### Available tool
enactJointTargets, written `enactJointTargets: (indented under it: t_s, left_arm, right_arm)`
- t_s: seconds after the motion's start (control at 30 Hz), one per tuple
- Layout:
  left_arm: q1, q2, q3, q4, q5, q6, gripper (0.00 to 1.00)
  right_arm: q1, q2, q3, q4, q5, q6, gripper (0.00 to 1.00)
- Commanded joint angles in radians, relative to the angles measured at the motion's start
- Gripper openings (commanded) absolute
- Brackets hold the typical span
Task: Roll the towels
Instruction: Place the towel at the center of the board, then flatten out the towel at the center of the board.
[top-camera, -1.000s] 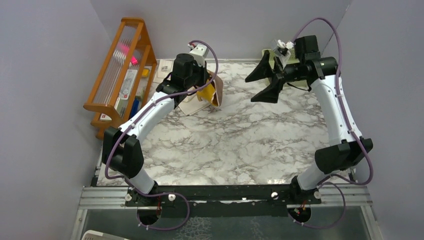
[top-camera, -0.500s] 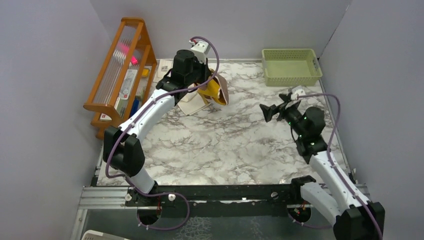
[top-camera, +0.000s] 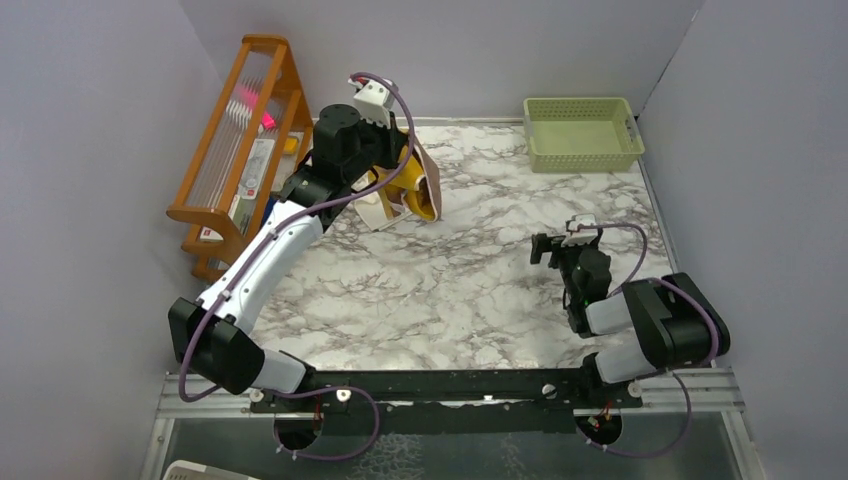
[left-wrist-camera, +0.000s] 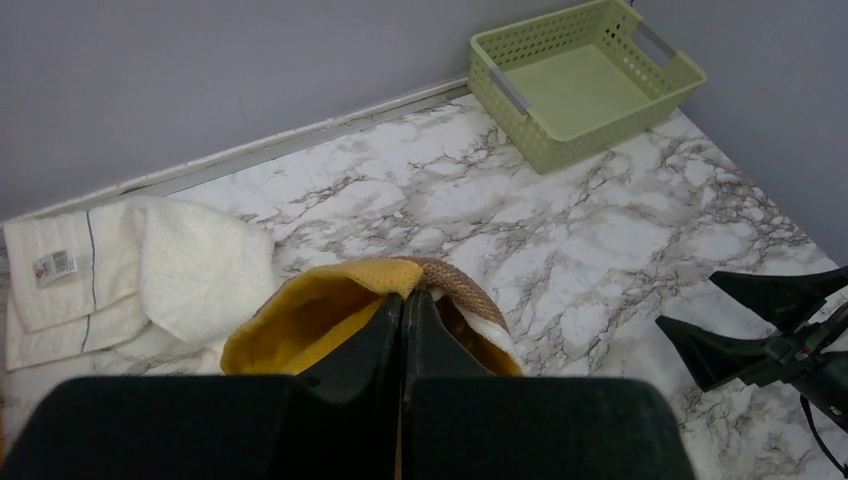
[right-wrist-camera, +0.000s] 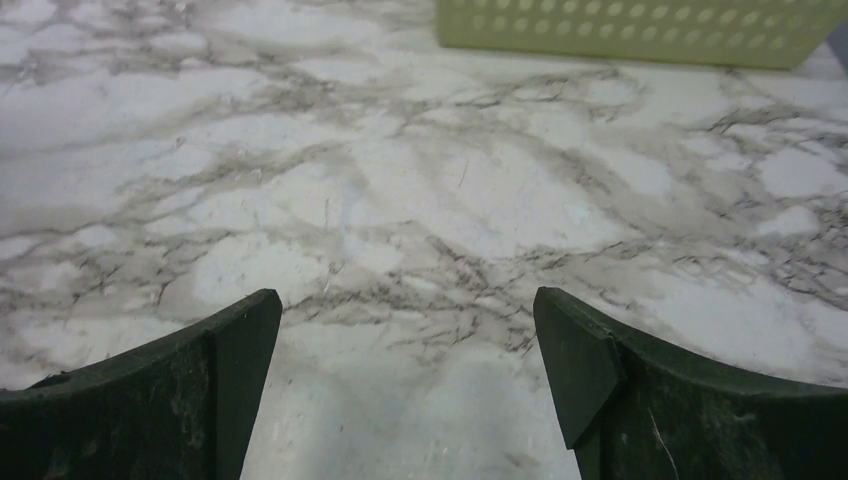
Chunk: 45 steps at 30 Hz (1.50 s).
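- The left hand (left-wrist-camera: 402, 300) has its fingers pressed together on a fold of the brown towel (left-wrist-camera: 455, 285), which hangs bunched from it with the mustard-yellow side (left-wrist-camera: 310, 320) showing.
- The brown towel is at the far left of the tabletop (top-camera: 470, 280), raised over the cream towel (left-wrist-camera: 170, 270).
- The cream towel lies folded near the back wall, with its small label (left-wrist-camera: 52, 266) facing up.
- The right hand (right-wrist-camera: 405, 330) is spread wide and holds nothing. It sits low over bare marble on the right side, well apart from both towels.
- The task looks to be at an early stage, as neither towel is rolled or even laid out flat. The brown one probably needs spreading first, and the cream one is untouched.
- The green basket (left-wrist-camera: 520, 130) in the far right corner has nothing in it.
- From above, the left wrist covers much of both towels, so their full outlines cannot be made out.
- It is unclear whether the brown towel's lower edge rests on the cream towel or hangs just free of it.
- The wrist view just takes in the cream towel's left edge.
- The contents of the wooden rack (top-camera: 245, 130) are too small to identify.
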Motion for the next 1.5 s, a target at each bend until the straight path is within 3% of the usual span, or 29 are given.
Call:
enactJointTargets:
  t_s: [0.0, 0.03, 0.13, 0.27, 0.37, 0.43, 0.67, 0.7, 0.73, 0.8, 0.87, 0.93, 1.1, 1.27, 1.47]
  left_arm:
    - [0.003, -0.033, -0.029, 0.021, -0.038, 0.01, 0.0]
    - [0.003, -0.036, -0.031, 0.019, -0.039, 0.01, 0.0]
    - [0.004, -0.034, -0.02, 0.003, -0.03, 0.016, 0.0]
    - [0.005, -0.032, 0.019, -0.047, -0.013, 0.026, 0.0]
    - [0.005, -0.046, 0.055, -0.137, 0.005, 0.058, 0.0]
    - [-0.011, -0.057, 0.062, -0.205, 0.066, 0.099, 0.0]
    - [-0.166, -0.01, 0.016, -0.455, 0.062, 0.142, 0.0]
    - [-0.171, -0.005, -0.013, -0.469, 0.041, 0.127, 0.08]
    - [-0.173, -0.006, -0.045, -0.478, 0.004, 0.103, 0.29]
    - [-0.174, -0.029, -0.123, -0.485, -0.12, 0.056, 0.53]
    - [-0.174, -0.08, -0.191, -0.484, -0.21, 0.009, 0.68]
    - [-0.172, -0.153, -0.249, -0.482, -0.272, -0.049, 0.78]
    - [-0.173, -0.333, -0.423, -0.426, -0.167, -0.235, 0.82]
    - [-0.178, -0.459, -0.728, -0.258, -0.003, -0.473, 0.8]
    - [-0.185, -0.523, -0.949, -0.084, -0.082, -0.629, 0.8]
  right_arm:
    - [-0.056, 0.185, -0.019, 0.464, -0.015, 0.015, 1.0]
    - [-0.056, 0.212, -0.016, 0.506, -0.024, -0.002, 1.0]
    - [-0.056, 0.152, 0.056, 0.266, -0.031, 0.006, 1.0]
    - [-0.056, 0.154, 0.113, 0.16, -0.045, -0.007, 1.0]
    - [-0.056, 0.184, 0.104, 0.229, -0.055, -0.018, 1.0]
    - [-0.056, 0.168, 0.128, 0.153, -0.052, -0.012, 1.0]
    - [-0.055, 0.178, 0.119, 0.188, -0.063, -0.018, 1.0]
    - [-0.055, 0.18, 0.119, 0.19, -0.063, -0.019, 1.0]
    - [-0.055, 0.181, 0.118, 0.196, -0.064, -0.02, 1.0]
    - [-0.056, 0.182, 0.117, 0.199, -0.065, -0.02, 1.0]
    - [-0.055, 0.182, 0.118, 0.198, -0.065, -0.02, 1.0]
    - [-0.056, 0.182, 0.118, 0.198, -0.064, -0.02, 1.0]
    - [-0.056, 0.182, 0.118, 0.198, -0.064, -0.02, 1.0]
    - [-0.055, 0.181, 0.118, 0.199, -0.064, -0.021, 1.0]
    - [-0.055, 0.182, 0.117, 0.198, -0.065, -0.02, 1.0]
